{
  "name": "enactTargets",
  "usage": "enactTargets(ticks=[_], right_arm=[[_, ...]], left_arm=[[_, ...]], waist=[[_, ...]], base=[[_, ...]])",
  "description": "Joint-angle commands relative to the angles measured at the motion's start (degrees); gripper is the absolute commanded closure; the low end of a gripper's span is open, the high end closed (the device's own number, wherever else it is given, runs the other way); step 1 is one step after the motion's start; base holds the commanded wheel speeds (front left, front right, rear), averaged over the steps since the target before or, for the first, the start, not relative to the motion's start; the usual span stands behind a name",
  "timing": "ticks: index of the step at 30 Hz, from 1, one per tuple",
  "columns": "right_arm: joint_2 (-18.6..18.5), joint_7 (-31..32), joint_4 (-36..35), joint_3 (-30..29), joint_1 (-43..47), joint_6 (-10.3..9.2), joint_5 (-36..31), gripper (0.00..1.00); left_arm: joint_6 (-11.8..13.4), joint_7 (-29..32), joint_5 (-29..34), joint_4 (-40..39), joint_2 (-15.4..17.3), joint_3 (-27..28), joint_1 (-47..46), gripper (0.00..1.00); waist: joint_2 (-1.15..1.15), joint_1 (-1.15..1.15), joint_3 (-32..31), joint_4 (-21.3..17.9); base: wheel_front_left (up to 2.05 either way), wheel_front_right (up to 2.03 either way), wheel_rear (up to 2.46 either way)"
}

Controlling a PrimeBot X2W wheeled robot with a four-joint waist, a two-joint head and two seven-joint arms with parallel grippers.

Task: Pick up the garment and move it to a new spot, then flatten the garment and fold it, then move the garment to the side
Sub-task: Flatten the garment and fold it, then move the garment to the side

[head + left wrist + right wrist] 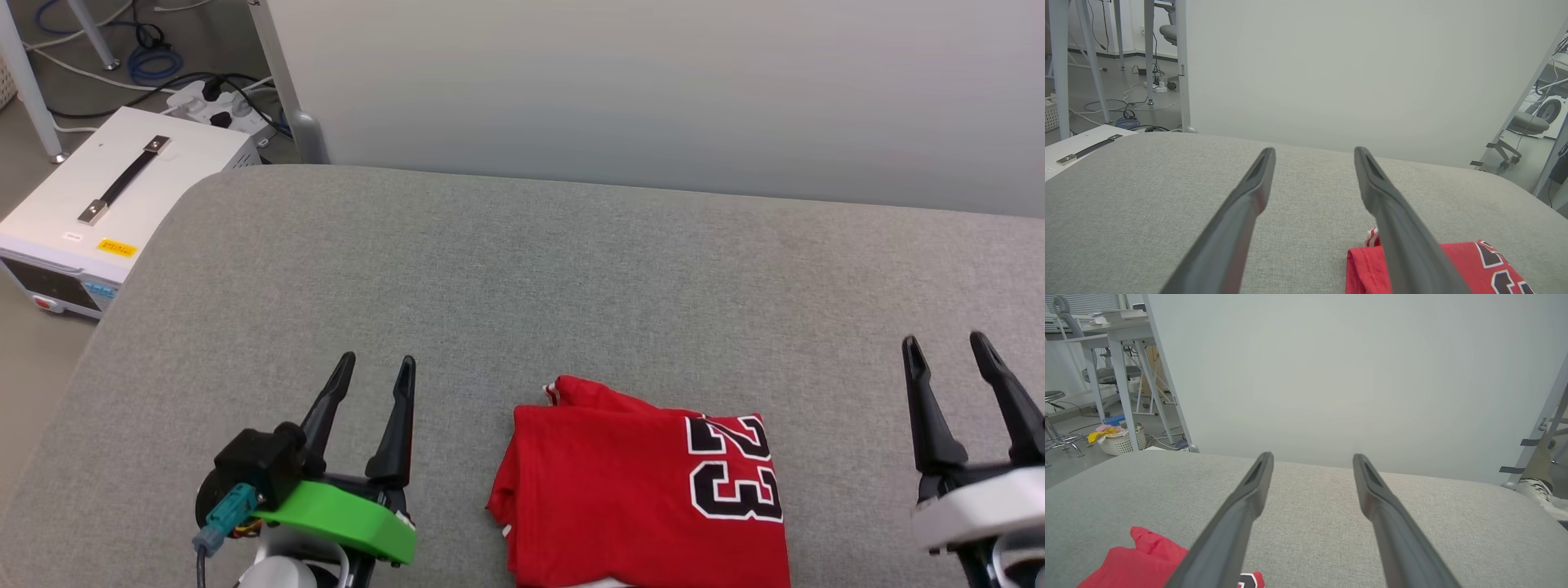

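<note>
The garment (pixel 637 482) is a red shirt with a black, white-outlined "23", folded into a compact rectangle on the grey padded surface (pixel 531 269) near its front edge. My left gripper (pixel 377 366) hovers open to the garment's left, a short gap away, nothing between its fingers. My right gripper (pixel 947 343) stands open at the far right, farther from the cloth. In the left wrist view the garment (pixel 1363 265) lies low right behind my left gripper (pixel 1314 153). A corner of the garment (pixel 1139 559) sits at the lower left of the right wrist view, beside my open right gripper (pixel 1312 457).
A pale screen (pixel 653 90) rises behind the surface. On the floor at the left stands a white case with a black handle (pixel 106 196), with cables and a power strip (pixel 212 102) behind it. A laundry basket (pixel 1120 441) and desk legs stand farther off. A person's foot (pixel 1533 486) is at the right.
</note>
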Motion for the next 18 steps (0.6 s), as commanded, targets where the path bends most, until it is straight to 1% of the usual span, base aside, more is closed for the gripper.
enactTargets(ticks=[1,3,5,9,13,18], right_arm=[[1.0,-1.4,-0.7,-0.5,1.6,-0.03,-0.1,0.0],[2.7,-3.5,-1.2,-1.0,3.7,-0.03,-0.2,0.0],[3.6,-4.6,-1.1,-0.8,5.4,-0.03,-0.6,0.0],[5.4,-5.6,-1.0,-0.3,7.4,-0.03,-1.2,0.0],[6.2,-5.9,-0.9,0.0,7.9,-0.03,-1.5,0.0],[6.2,-5.5,-0.8,0.5,7.8,-0.03,-1.5,0.0]], left_arm=[[-0.6,-0.3,0.9,-0.3,-0.7,0.6,1.4,0.0],[-1.2,-0.3,2.1,-0.5,-1.6,1.4,2.1,0.0],[-1.7,-0.3,3.3,-0.7,-2.2,2.0,2.5,0.0],[-2.4,-0.3,5.0,-0.9,-3.2,3.0,3.3,0.0],[-2.8,-0.3,5.8,-0.7,-3.9,3.8,3.9,0.0],[-3.0,-0.3,6.4,-0.2,-4.3,4.0,4.0,0.0]], waist=[[0.0,0.0,-0.1,0.0],[0.0,0.0,-0.2,-0.1],[0.0,0.0,-0.2,-0.1],[0.0,0.0,-0.5,-0.2],[0.0,0.0,-0.7,-0.3],[0.0,0.0,-0.8,-0.2]], base=[[0.0,0.0,0.0],[0.0,0.0,0.0],[0.0,0.0,0.0],[0.0,0.0,0.0],[0.0,0.0,0.0],[0.0,0.0,0.0]])
